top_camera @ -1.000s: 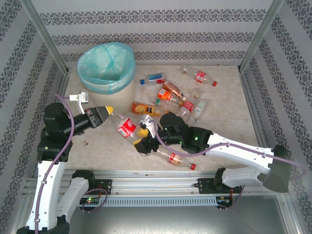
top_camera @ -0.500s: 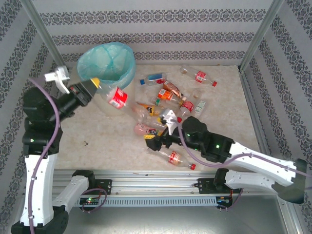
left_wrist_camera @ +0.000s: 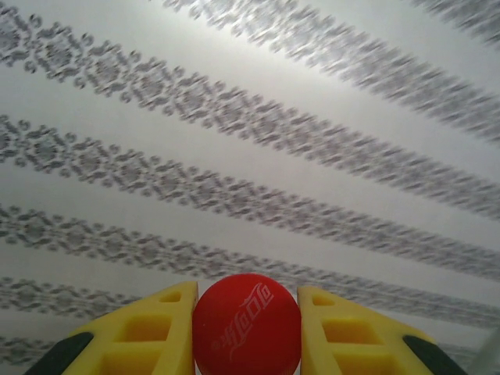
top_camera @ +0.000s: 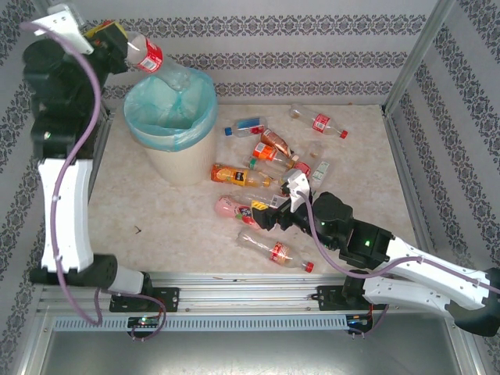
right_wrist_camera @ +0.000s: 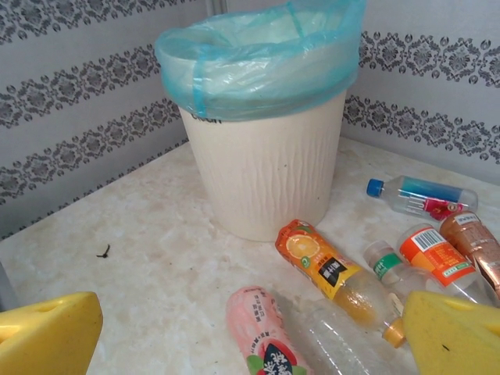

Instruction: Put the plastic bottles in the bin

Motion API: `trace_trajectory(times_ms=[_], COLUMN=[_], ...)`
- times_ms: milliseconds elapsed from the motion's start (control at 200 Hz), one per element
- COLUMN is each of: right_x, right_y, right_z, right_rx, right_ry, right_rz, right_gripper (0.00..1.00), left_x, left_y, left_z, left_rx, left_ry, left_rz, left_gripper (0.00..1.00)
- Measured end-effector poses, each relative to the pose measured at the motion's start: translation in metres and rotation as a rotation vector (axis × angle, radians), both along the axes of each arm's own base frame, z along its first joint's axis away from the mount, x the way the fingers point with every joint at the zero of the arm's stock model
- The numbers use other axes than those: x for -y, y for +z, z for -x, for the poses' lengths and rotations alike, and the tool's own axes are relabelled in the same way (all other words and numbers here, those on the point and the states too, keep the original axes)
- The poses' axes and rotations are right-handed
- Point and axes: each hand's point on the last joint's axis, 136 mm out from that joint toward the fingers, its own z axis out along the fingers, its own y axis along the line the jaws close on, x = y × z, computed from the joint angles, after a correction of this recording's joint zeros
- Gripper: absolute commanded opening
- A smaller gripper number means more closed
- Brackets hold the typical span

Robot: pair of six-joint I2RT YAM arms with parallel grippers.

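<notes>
Left hand (top_camera: pixel 116 39), clenched on the cap end of a red-labelled bottle (top_camera: pixel 150 56), holds it above the bin (top_camera: pixel 183 160). Right hand (top_camera: pixel 267 216), released, hovers above other bottles (top_camera: pixel 234 175) lying on the bench (top_camera: pixel 156 226).

I saw a cream bin (right_wrist_camera: pixel 266 172) with a turquoise liner (right_wrist_camera: pixel 258 55), a red-capped bottle (left_wrist_camera: pixel 247 324) between yellow fingers (left_wrist_camera: pixel 101 358), an orange bottle (right_wrist_camera: pixel 316 262) and a pink bottle (right_wrist_camera: pixel 258 328) (one blue cap (right_wrist_camera: pixel 376 187) nearby) on the beige marbled table (right_wrist_camera: pixel 156 234), and white walls (left_wrist_camera: pixel 234 156) banded with grey floral stripes.
</notes>
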Motion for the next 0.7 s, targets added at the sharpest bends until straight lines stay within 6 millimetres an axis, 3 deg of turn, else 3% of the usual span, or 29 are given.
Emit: trace_trajectory(times_ms=[150, 310, 475, 699], right_x=[0.001, 0.0, -0.006, -0.013], right_y=[-0.003, -0.009, -0.021, -0.037], right_z=[0.0, 0.0, -0.003, -0.006], right_rx=[-0.006, -0.015, -0.044, -0.087], right_ry=[0.0, -0.001, -0.004, -0.012], right_rz=[0.011, 0.02, 0.04, 0.057], right_gripper=[0.97, 0.97, 0.97, 0.96], left_x=[-0.008, -0.006, 0.004, 0.04], left_y=[-0.052, -0.1, -0.143, -0.21], left_z=[-0.06, -0.101, -0.129, -0.147], left_rx=[-0.128, -0.23, -0.305, -0.362], left_ry=[0.05, 0.038, 0.002, -0.076], left_rz=[-0.074, -0.123, -0.186, -0.324], left_gripper=[0.0, 0.0, 0.0, 0.0])
